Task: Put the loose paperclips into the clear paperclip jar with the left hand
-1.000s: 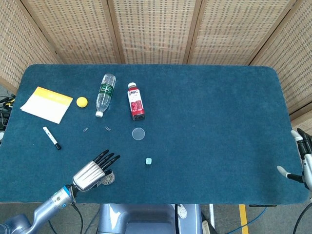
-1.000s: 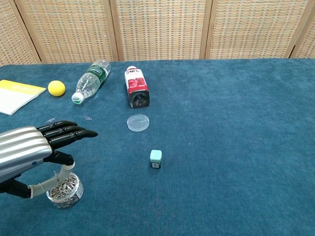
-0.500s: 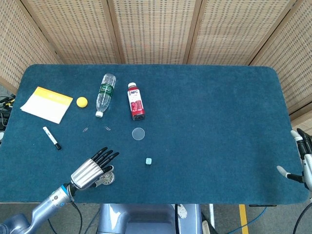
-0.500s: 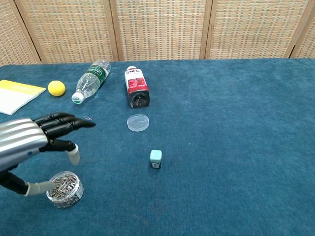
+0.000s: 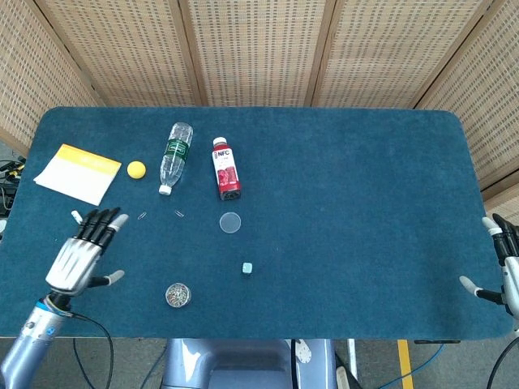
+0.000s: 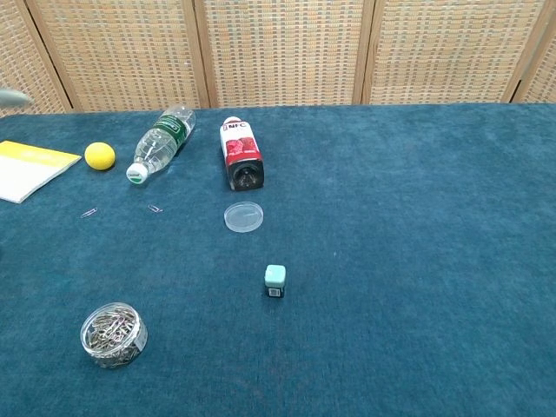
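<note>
The clear paperclip jar [image 5: 178,294] [image 6: 114,334] stands open near the table's front edge, with several clips inside. Its round clear lid [image 5: 230,222] [image 6: 243,216] lies flat further back. Two loose paperclips lie on the cloth, one [image 5: 143,215] [image 6: 89,213] to the left and one [image 5: 179,214] [image 6: 155,208] to the right. My left hand [image 5: 83,251] hovers open at the front left, fingers spread, well left of the jar and just short of the left clip. It holds nothing. The chest view shows only a fingertip of it. My right hand [image 5: 501,263] is at the table's far right edge, open.
A water bottle [image 5: 174,156] and a red juice bottle [image 5: 225,168] lie behind the clips. A yellow ball [image 5: 136,168] and a yellow notepad [image 5: 78,173] sit at the back left. A marker [image 5: 77,216] is partly hidden by my left hand. A small teal cube [image 5: 247,267] lies near the middle.
My left hand has lifted off the jar and swung left and back, clearing the jar and almost leaving the chest view. The jar stands uncovered where it was.
</note>
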